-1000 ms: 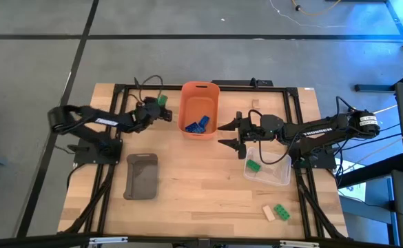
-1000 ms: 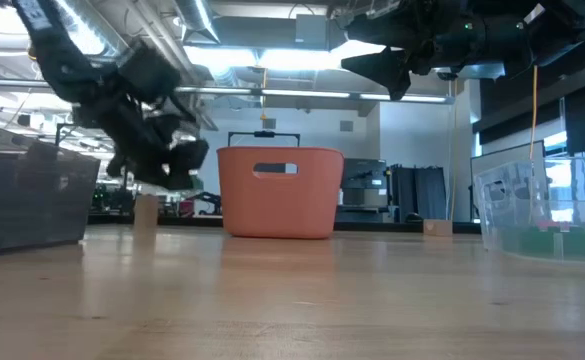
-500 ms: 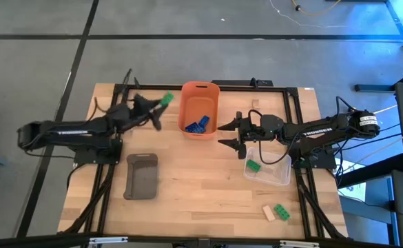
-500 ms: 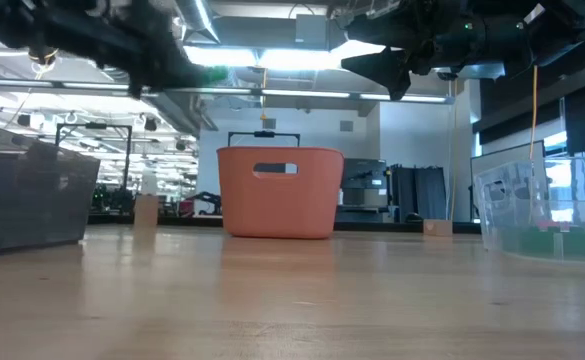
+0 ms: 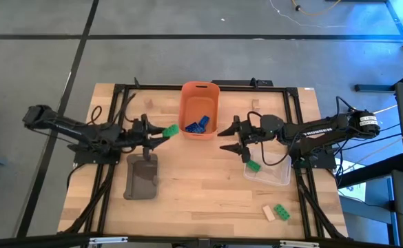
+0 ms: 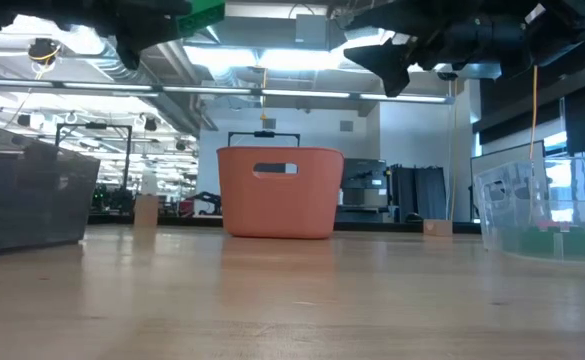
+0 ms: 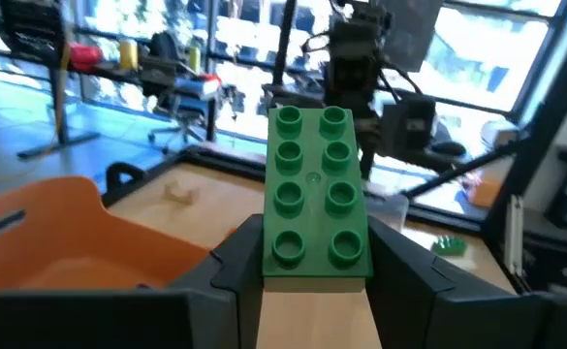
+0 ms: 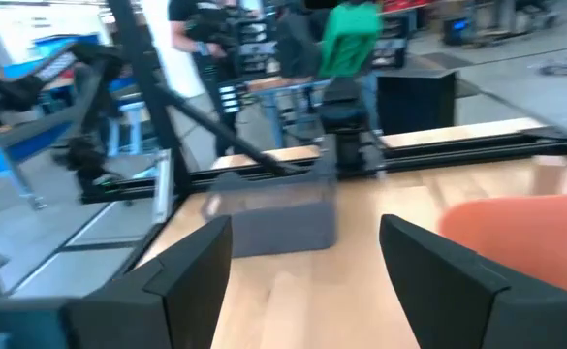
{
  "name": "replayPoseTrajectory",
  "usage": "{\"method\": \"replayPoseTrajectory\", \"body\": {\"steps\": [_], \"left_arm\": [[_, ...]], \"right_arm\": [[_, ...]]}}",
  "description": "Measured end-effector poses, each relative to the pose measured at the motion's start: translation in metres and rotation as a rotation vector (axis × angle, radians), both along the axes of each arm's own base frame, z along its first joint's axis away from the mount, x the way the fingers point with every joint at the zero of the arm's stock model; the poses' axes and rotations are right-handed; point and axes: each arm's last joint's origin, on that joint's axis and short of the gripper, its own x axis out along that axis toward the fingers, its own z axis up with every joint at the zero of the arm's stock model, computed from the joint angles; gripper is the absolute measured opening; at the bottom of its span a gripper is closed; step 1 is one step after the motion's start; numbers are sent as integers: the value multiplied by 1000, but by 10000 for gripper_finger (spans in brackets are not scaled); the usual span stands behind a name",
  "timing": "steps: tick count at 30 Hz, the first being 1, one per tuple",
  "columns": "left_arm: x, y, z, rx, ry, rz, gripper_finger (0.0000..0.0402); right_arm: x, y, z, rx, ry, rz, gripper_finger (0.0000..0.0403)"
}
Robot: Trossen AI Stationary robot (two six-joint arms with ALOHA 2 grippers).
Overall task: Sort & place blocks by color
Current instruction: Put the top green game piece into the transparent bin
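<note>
Centrally on the pale wooden table (image 5: 208, 186), toward the far edge, stands a tall orange plastic bin (image 5: 199, 109) holding a small heap of blue toy bricks (image 5: 197, 125). Left of that bin, raised above the tabletop, sits the left gripper (image 5: 161, 133), clamped on a green eight-stud toy brick (image 7: 315, 199), studs facing the wrist camera, one dark finger on each long side. Seen from table height as a green patch (image 6: 202, 12) high above the orange bin's left rim. Just nearer than that gripper, flat on the wood, lies a dark grey rectangular tray (image 5: 142, 176). Right of the orange bin hangs the right gripper (image 5: 237, 140), fingers (image 8: 188, 276) spread apart with nothing between them, pointing left across the table, held high in the low view. Beside and partly under that gripper, a clear plastic bin (image 5: 273, 171) with a second green brick (image 5: 253, 165) inside at its left end. Near the front right corner, a third green brick (image 5: 281, 211) lying just beside a tan wooden block (image 5: 269, 213), the tan one on the left. Toward the far edge, two more tan blocks: one (image 5: 148, 102) left of the orange bin, another (image 5: 255, 104) right of it, both well apart from either gripper.
</note>
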Motion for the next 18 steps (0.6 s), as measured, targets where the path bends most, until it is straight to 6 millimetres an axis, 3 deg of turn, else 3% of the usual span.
{"method": "replayPoseTrajectory", "body": {"steps": [18], "left_arm": [[1, -7, 0, -5, -2, -29, 130]], "right_arm": [[0, 1, 0, -7, -3, -15, 264]]}}
